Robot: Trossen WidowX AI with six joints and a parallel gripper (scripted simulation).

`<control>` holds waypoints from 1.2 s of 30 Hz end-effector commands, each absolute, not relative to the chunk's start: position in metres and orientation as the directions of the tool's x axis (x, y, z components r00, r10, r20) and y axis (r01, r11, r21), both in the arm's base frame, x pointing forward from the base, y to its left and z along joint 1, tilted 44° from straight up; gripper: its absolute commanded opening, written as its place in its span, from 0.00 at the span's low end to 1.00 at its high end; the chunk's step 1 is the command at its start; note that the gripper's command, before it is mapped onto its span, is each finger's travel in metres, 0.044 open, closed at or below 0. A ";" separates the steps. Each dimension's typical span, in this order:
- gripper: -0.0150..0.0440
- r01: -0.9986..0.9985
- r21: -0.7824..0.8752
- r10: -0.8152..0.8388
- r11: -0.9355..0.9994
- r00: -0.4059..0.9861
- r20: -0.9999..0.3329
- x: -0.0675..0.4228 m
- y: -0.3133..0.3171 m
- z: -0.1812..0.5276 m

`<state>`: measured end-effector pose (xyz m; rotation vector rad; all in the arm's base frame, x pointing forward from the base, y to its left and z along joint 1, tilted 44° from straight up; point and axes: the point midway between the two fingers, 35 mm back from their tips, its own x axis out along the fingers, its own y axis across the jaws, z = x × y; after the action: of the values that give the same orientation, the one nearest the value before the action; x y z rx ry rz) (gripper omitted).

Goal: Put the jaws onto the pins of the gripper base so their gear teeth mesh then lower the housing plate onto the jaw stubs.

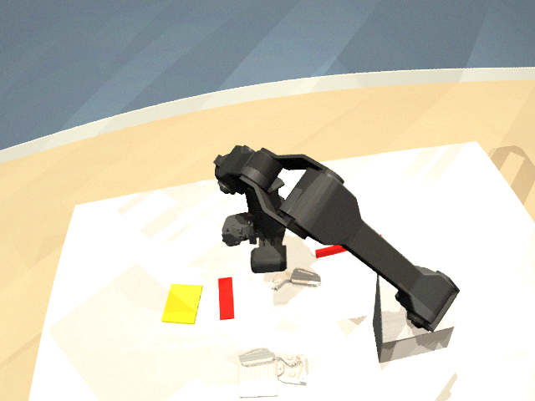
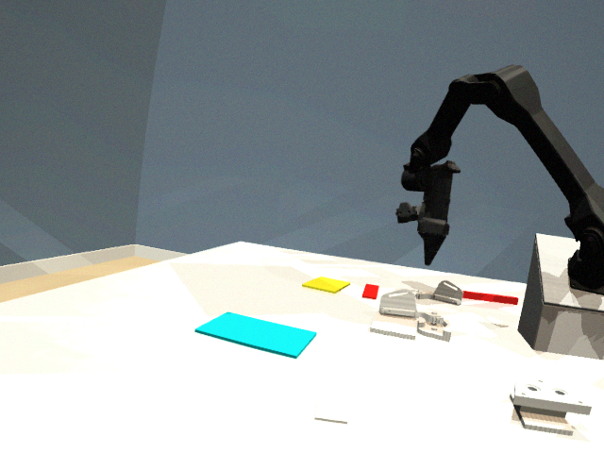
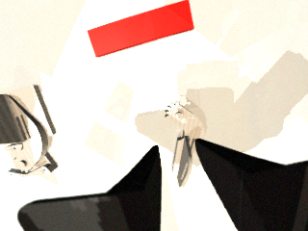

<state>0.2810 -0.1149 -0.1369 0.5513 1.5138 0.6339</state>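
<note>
Gripper (image 1: 268,271) (image 2: 427,263) (image 3: 176,147) above table, fingers partly parted, nothing between; loose jaw (image 1: 306,277) (image 2: 447,293) (image 3: 183,159) below the fingertips (gear end slightly off to one side), so descending misaligned could clip its upright plate and topple it.

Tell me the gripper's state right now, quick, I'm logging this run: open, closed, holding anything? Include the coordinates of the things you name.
Gripper (image 2: 427,263) (image 3: 176,147): partly open, nothing between its fingers, above the loose jaw (image 1: 306,278) (image 2: 448,293) (image 3: 184,161).
</note>
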 end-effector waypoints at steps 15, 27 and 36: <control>0.25 -0.045 0.681 0.680 0.731 -0.040 -0.732 0.282 -0.117 -0.135; 0.43 -0.040 0.684 0.683 0.728 -0.040 -0.729 0.282 -0.116 -0.136; 0.83 -0.040 0.684 0.683 0.728 -0.040 -0.729 0.282 -0.116 -0.136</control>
<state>0.2819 -0.1156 -0.1361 0.5487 1.5117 0.6329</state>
